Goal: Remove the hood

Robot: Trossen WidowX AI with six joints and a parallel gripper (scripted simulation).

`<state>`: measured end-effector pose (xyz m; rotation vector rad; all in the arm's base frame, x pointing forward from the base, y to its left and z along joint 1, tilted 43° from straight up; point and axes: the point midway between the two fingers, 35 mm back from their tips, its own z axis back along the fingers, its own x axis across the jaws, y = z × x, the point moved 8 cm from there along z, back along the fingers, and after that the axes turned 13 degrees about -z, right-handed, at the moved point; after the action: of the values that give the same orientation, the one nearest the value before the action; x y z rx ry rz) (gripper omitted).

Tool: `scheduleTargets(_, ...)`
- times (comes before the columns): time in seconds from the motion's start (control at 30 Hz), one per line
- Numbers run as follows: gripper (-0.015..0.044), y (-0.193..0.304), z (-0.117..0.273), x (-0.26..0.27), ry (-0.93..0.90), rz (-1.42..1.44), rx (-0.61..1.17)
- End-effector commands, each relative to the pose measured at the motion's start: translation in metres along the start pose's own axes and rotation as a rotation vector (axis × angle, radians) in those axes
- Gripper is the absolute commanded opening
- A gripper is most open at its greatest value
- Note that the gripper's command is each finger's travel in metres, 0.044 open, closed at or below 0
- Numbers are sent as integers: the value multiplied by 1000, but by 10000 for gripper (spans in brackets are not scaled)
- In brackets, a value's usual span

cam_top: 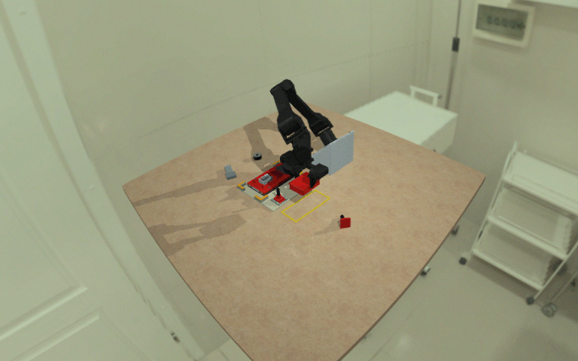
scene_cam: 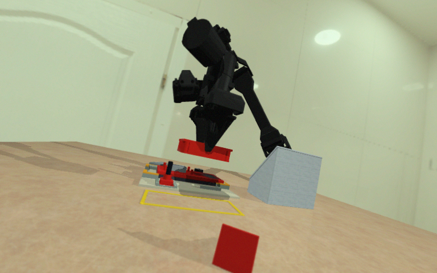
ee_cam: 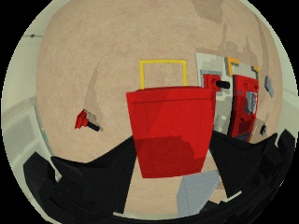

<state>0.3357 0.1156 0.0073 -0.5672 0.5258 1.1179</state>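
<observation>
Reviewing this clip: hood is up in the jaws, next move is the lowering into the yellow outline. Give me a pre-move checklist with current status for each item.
1. Gripper shut on the hood: ok.
2. Hood lifted off the toy car, gap visible beneath: ok.
3. Hood level in the jaws: roughly, slight tilt; ok.
4. Hood over the marked area: roughly there, still held up; ok.
5. Nothing lying inside the outline: ok.
6. Small red block outside the outline: ok.

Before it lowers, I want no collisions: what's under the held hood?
The gripper holds the hood above the marked area; the toy car and its base plate lie beside. The tabletop directly beneath is hidden.
</observation>
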Motion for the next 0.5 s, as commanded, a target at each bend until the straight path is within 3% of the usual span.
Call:
scheduleTargets(0.0,0,1,-4,1,3,4,4)
scheduleTargets(0.47,0,0,-13,1,3,4,4)
